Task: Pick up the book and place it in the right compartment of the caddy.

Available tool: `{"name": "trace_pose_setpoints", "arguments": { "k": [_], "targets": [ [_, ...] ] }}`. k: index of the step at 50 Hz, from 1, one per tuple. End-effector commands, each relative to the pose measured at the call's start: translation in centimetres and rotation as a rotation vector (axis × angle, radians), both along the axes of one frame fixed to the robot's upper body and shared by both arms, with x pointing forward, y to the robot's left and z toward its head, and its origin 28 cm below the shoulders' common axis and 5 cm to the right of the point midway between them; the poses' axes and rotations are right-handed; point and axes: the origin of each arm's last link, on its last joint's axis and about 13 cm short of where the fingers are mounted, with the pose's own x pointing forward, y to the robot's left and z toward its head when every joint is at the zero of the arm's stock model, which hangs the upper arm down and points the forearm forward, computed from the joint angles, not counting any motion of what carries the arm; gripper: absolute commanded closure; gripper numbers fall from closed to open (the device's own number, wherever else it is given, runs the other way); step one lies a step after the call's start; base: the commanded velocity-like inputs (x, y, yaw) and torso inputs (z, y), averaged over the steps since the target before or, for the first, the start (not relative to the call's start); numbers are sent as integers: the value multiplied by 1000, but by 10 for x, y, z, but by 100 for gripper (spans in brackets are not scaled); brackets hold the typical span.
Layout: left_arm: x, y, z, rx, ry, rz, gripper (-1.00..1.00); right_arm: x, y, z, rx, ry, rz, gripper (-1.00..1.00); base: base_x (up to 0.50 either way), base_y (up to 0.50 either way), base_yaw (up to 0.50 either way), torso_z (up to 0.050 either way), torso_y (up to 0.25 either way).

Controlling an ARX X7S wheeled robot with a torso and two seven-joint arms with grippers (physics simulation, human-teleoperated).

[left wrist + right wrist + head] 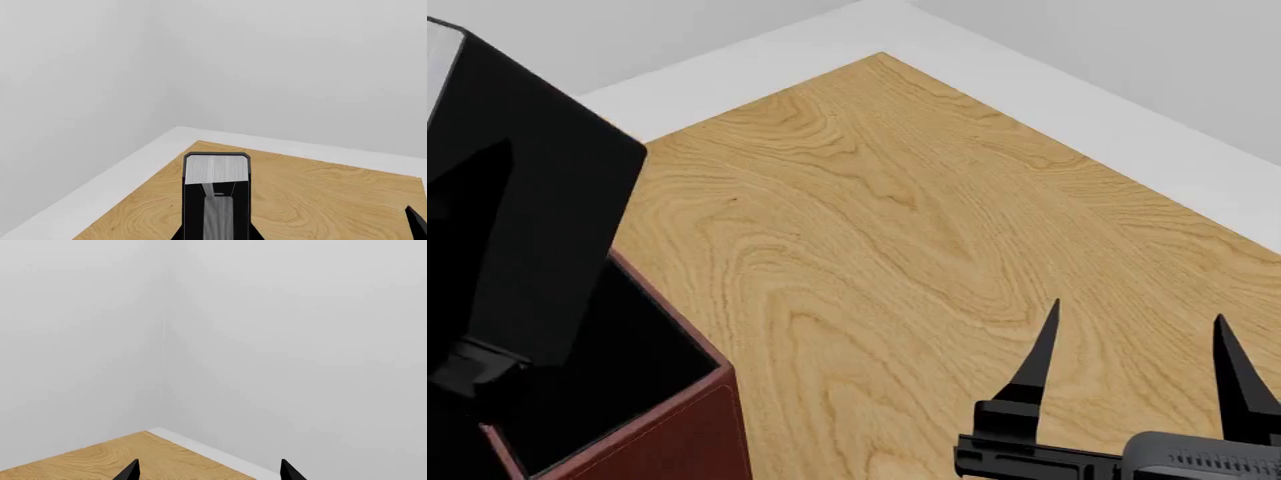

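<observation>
Overhead, book [521, 200] gripped in left hand [217, 220] above caddy [674, 425]; right hand [1134, 365] open.

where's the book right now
In the head view the book is at the far left, held up in the left gripper, directly above the caddy's black-lined right compartment. The right gripper is open and empty over the wooden table.

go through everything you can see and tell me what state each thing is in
book: lifted, held upright over the caddy's well, not yet let go.
left pincer: shut on the book.
right pincer: open, holding nothing, above the table.
right compartment: nothing seen in the visible part.
table: bare wood where visible.
</observation>
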Motion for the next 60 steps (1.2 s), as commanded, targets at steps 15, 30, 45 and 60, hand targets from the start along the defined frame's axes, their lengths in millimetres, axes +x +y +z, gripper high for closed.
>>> {"name": "trace_pose_setpoints", "arguments": {
  "k": [15,30,45,60],
  "targets": [
    [40,5,16,15,67,174,100,2,1,-2,5,11,4,-100,0,0,0,1,1],
    [49,-3,8,66,144,172,100,2,1,-3,8,15,-1,-100,0,0,0,0,1],
    [50,-8,-2,95,170,181,100,3,0,-3,13,15,-3,-100,0,0,0,1,1],
    [51,-14,-10,100,196,173,100,3,0,-4,25,18,0,-100,0,0,0,0,1]
  ]
}}
